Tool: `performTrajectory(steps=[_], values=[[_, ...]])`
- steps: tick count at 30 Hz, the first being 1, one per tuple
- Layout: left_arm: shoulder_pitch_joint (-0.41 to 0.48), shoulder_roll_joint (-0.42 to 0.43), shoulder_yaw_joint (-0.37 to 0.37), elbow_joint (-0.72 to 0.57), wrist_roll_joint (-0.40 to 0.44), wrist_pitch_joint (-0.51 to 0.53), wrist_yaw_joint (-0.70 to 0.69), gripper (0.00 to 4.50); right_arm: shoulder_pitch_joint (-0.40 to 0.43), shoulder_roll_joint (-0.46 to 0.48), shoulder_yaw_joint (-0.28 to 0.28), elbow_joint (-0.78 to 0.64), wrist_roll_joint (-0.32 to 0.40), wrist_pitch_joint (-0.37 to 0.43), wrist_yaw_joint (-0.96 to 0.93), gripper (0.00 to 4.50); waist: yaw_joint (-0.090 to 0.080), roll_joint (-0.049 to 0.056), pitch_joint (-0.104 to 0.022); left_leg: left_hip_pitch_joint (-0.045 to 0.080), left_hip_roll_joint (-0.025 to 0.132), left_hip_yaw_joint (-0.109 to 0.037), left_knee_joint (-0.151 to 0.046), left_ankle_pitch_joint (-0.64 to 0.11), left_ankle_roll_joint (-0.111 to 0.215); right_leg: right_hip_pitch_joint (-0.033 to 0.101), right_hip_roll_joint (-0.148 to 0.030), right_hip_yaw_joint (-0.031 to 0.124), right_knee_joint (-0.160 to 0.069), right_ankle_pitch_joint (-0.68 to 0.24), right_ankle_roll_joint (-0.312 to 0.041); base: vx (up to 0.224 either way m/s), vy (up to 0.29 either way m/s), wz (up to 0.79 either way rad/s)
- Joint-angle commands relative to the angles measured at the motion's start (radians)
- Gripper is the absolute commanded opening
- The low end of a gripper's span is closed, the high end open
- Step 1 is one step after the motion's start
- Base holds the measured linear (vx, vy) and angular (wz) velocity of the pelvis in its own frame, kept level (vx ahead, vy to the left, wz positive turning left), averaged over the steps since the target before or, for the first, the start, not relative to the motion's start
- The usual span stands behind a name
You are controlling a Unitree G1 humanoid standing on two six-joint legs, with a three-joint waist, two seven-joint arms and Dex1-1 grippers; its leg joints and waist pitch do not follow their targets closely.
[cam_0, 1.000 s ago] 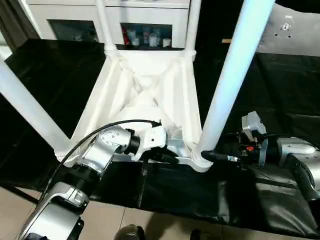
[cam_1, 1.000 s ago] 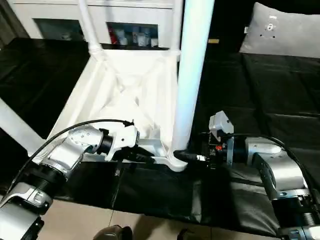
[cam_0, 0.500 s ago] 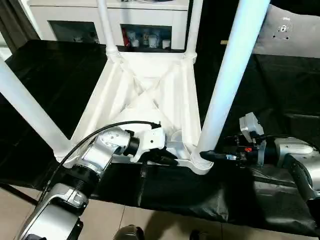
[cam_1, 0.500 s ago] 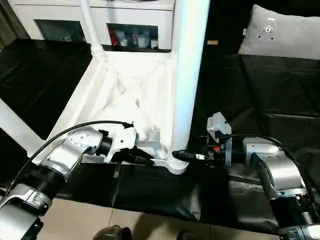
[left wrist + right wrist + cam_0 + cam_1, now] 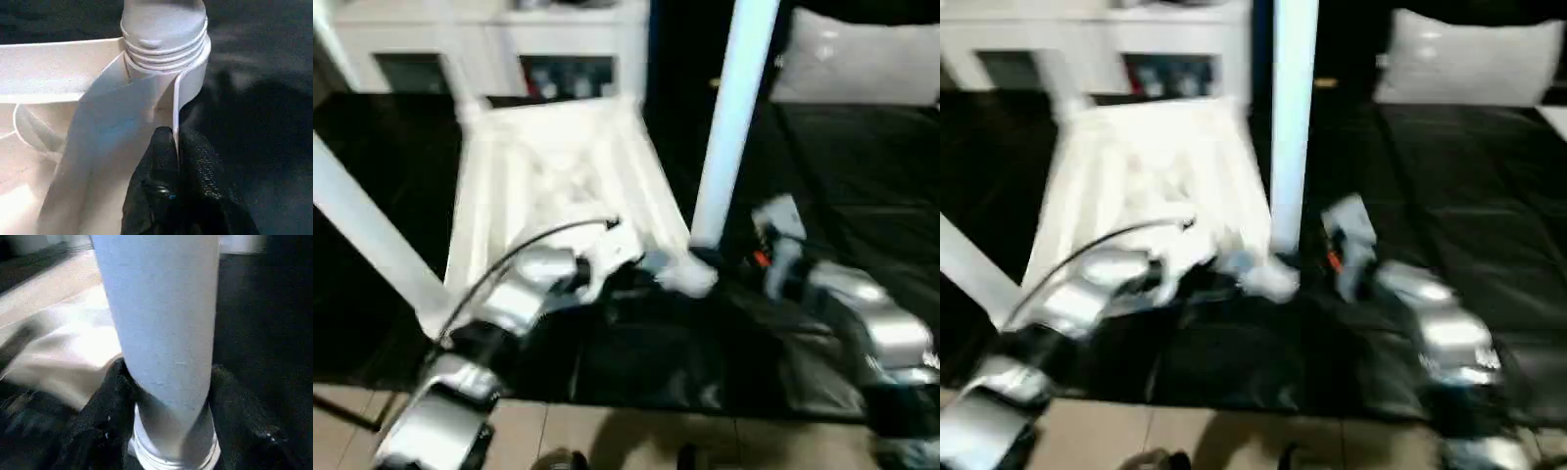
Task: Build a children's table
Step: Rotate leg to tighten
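Observation:
The children's table (image 5: 558, 166) lies upside down on the black worktable, its white legs pointing up. My left gripper (image 5: 175, 137) is shut on the thin rim of the top, right beside the near-right corner socket (image 5: 193, 73). The near-right leg (image 5: 729, 117) stands in that socket (image 5: 690, 276). My right gripper (image 5: 171, 396) is closed around this leg (image 5: 161, 323) just above its base, a black finger (image 5: 110, 401) pressed on each side. Another leg (image 5: 362, 225) slants up at the near left.
The black-covered worktable (image 5: 862, 176) stretches to the right, with a grey cushion (image 5: 862, 69) at its far right. A white cabinet (image 5: 558, 39) stands behind the table. The pale floor (image 5: 607, 441) shows below the worktable's near edge.
The whole picture has swung, so the camera moved. My right gripper's fingers have narrowed onto the base of the near-right leg. My left gripper keeps its hold on the rim.

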Motion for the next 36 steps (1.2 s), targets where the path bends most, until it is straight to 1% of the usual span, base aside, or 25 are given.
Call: performTrajectory(steps=[1,2,3,4,5,6,7,8,9,10,11,14,17,19,20,21,24,25,26,27,28,29,31,32,36], values=[[-0.041,-0.069,-0.007,-0.019,-0.014,-0.018,0.073,0.0,-0.003,0.039,0.04,0.072,-0.041,0.009,-0.092,1.91,-0.002,-0.017,-0.059,0.022,0.034,-0.041,-0.077,-0.372,0.012,0.04,-0.055,0.012,-0.109,-0.657,-0.066,0.0,0.0,0.0],[-0.053,-0.085,-0.013,0.001,0.004,-0.037,0.114,0.0,-0.016,0.056,0.038,0.089,-0.051,-0.003,-0.123,1.91,-0.002,-0.012,-0.062,0.014,0.038,-0.044,-0.084,-0.362,0.021,0.05,-0.056,0.012,-0.107,-0.605,-0.067,0.0,0.0,0.0],[-0.062,-0.095,-0.022,0.014,0.022,-0.049,0.137,0.0,-0.023,0.069,0.041,0.091,-0.062,-0.003,-0.148,1.91,-0.004,-0.009,-0.062,0.017,0.041,-0.043,-0.086,-0.366,0.028,0.046,-0.054,0.014,-0.107,-0.554,-0.079,0.0,0.0,0.0],[-0.064,-0.101,-0.02,0.016,0.021,-0.046,0.145,0.0,-0.024,0.072,0.043,0.091,-0.061,-0.004,-0.147,1.91,-0.004,-0.011,-0.063,0.021,0.041,-0.04,-0.086,-0.37,0.031,0.042,-0.053,0.015,-0.108,-0.538,-0.085,0.0,0.0,0.0],[-0.065,-0.105,-0.017,0.016,0.018,-0.042,0.148,0.0,-0.023,0.075,0.042,0.088,-0.057,-0.009,-0.143,2.25,-0.002,-0.013,-0.067,0.019,0.04,-0.039,-0.086,-0.353,0.04,0.049,-0.056,0.018,-0.101,-0.492,-0.108,0.0,0.0,0.0],[-0.065,-0.107,-0.013,0.015,0.017,-0.039,0.149,0.0,-0.022,0.078,0.04,0.086,-0.055,-0.011,-0.142,2.45,0.0,-0.012,-0.068,0.016,0.041,-0.038,-0.087,-0.341,0.045,0.051,-0.056,0.02,-0.097,-0.466,-0.118,0.0,0.0,0.0],[-0.064,-0.107,-0.01,0.011,0.016,-0.037,0.146,0.0,-0.02,0.082,0.034,0.081,-0.05,-0.01,-0.141,2.45,0.002,-0.01,-0.067,0.014,0.044,-0.036,-0.088,-0.325,0.052,0.051,-0.056,0.024,-0.092,-0.419,-0.138,0.0,0.0,0.0],[-0.06,-0.1,-0.01,0.003,0.018,-0.033,0.137,0.0,-0.014,0.079,0.034,0.074,-0.045,-0.03,-0.118,2.59,0.003,-0.013,-0.068,0.013,0.043,-0.033,-0.087,-0.317,0.058,0.052,-0.056,0.026,-0.089,-0.393,-0.153,0.0,0.0,0.0],[-0.061,-0.097,-0.01,0.004,0.022,-0.03,0.134,0.0,-0.012,0.077,0.035,0.075,-0.047,-0.052,-0.11,2.67,0.007,-0.012,-0.068,0.013,0.043,-0.031,-0.086,-0.307,0.063,0.053,-0.058,0.028,-0.087,-0.378,-0.162,0.0,0.0,0.0],[-0.06,-0.09,-0.012,0.006,0.026,-0.032,0.129,0.0,-0.01,0.073,0.033,0.077,-0.049,-0.07,-0.106,2.67,0.007,-0.012,-0.068,0.012,0.043,-0.031,-0.085,-0.301,0.066,0.054,-0.059,0.029,-0.086,-0.371,-0.165,0.0,0.0,0.0],[-0.058,-0.081,-0.012,0.004,0.028,-0.036,0.122,0.0,-0.006,0.066,0.027,0.079,-0.046,-0.085,-0.098,2.93,0.011,-0.012,-0.069,0.015,0.043,-0.028,-0.084,-0.294,0.069,0.052,-0.059,0.03,-0.086,-0.365,-0.17,0.0,0.0,0.0],[-0.048,-0.052,-0.018,0.0,0.025,-0.055,0.092,0.0,0.014,0.031,0.023,0.065,-0.031,-0.146,-0.046,3.13,0.014,-0.013,-0.068,0.014,0.043,-0.026,-0.083,-0.288,0.079,0.054,-0.059,0.03,-0.086,-0.369,-0.176,0.0,0.0,0.0],[-0.033,-0.007,-0.029,-0.003,0.024,-0.105,0.035,0.0,0.042,-0.025,0.005,0.032,0.008,-0.169,0.05,3.45,0.018,-0.01,-0.066,0.016,0.044,-0.026,-0.083,-0.293,0.088,0.052,-0.058,0.03,-0.091,-0.391,-0.165,0.0,0.0,0.0],[-0.029,0.006,-0.032,-0.003,0.024,-0.12,0.019,0.0,0.048,-0.041,0.001,0.027,0.015,-0.172,0.074,3.57,0.02,-0.01,-0.069,0.01,0.045,-0.026,-0.083,-0.266,0.098,0.058,-0.058,0.03,-0.084,-0.354,-0.177,0.0,0.0,0.0],[-0.02,0.033,-0.037,-0.006,0.023,-0.143,-0.021,0.0,0.059,-0.081,-0.008,0.028,0.021,-0.191,0.127,3.69,0.021,-0.01,-0.071,0.009,0.046,-0.026,-0.081,-0.246,0.105,0.057,-0.058,0.03,-0.081,-0.321,-0.19,0.0,0.0,0.0],[-0.015,0.046,-0.039,-0.012,0.019,-0.147,-0.045,0.0,0.063,-0.103,-0.008,0.028,0.024,-0.199,0.159,3.69,0.023,-0.012,-0.072,0.009,0.046,-0.025,-0.079,-0.232,0.114,0.06,-0.059,0.03,-0.077,-0.298,-0.201,0.0,0.0,0.0],[0.003,0.08,-0.044,-0.031,0.002,-0.178,-0.121,0.0,0.075,-0.168,-0.001,0.032,0.037,-0.227,0.261,4.01,0.029,-0.009,-0.073,0.01,0.048,-0.023,-0.077,-0.213,0.126,0.058,-0.058,0.031,-0.072,-0.276,-0.219,0.0,0.0,0.0],[0.008,0.089,-0.046,-0.037,-0.005,-0.185,-0.143,0.0,0.078,-0.187,0.003,0.032,0.041,-0.235,0.292,4.01,0.03,-0.009,-0.072,0.011,0.049,-0.022,-0.076,-0.216,0.128,0.058,-0.058,0.031,-0.072,-0.274,-0.221,0.0,0.0,0.0],[0.018,0.114,-0.059,-0.043,-0.013,-0.211,-0.198,0.0,0.082,-0.227,0.01,0.033,0.051,-0.242,0.348,4.13,0.033,-0.009,-0.073,0.01,0.05,-0.022,-0.076,-0.209,0.131,0.059,-0.058,0.031,-0.07,-0.27,-0.226,0.0,0.0,0.0],[0.02,0.123,-0.066,-0.043,-0.013,-0.224,-0.217,0.0,0.082,-0.239,0.012,0.034,0.052,-0.243,0.363,4.33,0.037,-0.01,-0.073,0.011,0.051,-0.021,-0.075,-0.206,0.134,0.059,-0.059,0.031,-0.069,-0.271,-0.227,0.0,0.0,0.0],[0.024,0.141,-0.077,-0.039,-0.011,-0.252,-0.254,0.0,0.08,-0.259,0.017,0.04,0.044,-0.26,0.384,4.33,0.04,-0.011,-0.074,0.011,0.052,-0.021,-0.074,-0.201,0.135,0.058,-0.058,0.031,-0.068,-0.269,-0.228,0.0,0.0,0.0],[0.025,0.151,-0.081,-0.035,-0.01,-0.264,-0.273,0.0,0.079,-0.267,0.018,0.045,0.042,-0.265,0.394,4.44,0.042,-0.01,-0.074,0.01,0.053,-0.021,-0.075,-0.195,0.135,0.058,-0.057,0.031,-0.065,-0.259,-0.23,0.0,0.0,0.0],[0.025,0.16,-0.085,-0.033,-0.013,-0.276,-0.297,0.0,0.08,-0.278,0.02,0.045,0.05,-0.264,0.421,4.44,0.044,-0.01,-0.074,0.011,0.053,-0.019,-0.074,-0.202,0.134,0.057,-0.057,0.031,-0.065,-0.262,-0.233,0.0,0.0,0.0],[0.028,0.176,-0.086,-0.037,-0.028,-0.286,-0.349,0.0,0.085,-0.308,0.033,0.036,0.074,-0.27,0.51,4.44,0.048,-0.011,-0.075,0.011,0.053,-0.019,-0.073,-0.205,0.13,0.057,-0.057,0.031,-0.063,-0.271,-0.234,0.0,0.0,0.0],[0.033,0.198,-0.091,-0.053,-0.046,-0.302,-0.412,0.0,0.09,-0.336,0.039,0.015,0.127,-0.235,0.613,4.44,0.066,-0.01,-0.073,0.013,0.058,-0.019,-0.074,-0.219,0.123,0.054,-0.06,0.034,-0.064,-0.305,-0.23,0.0,0.0,0.0]])
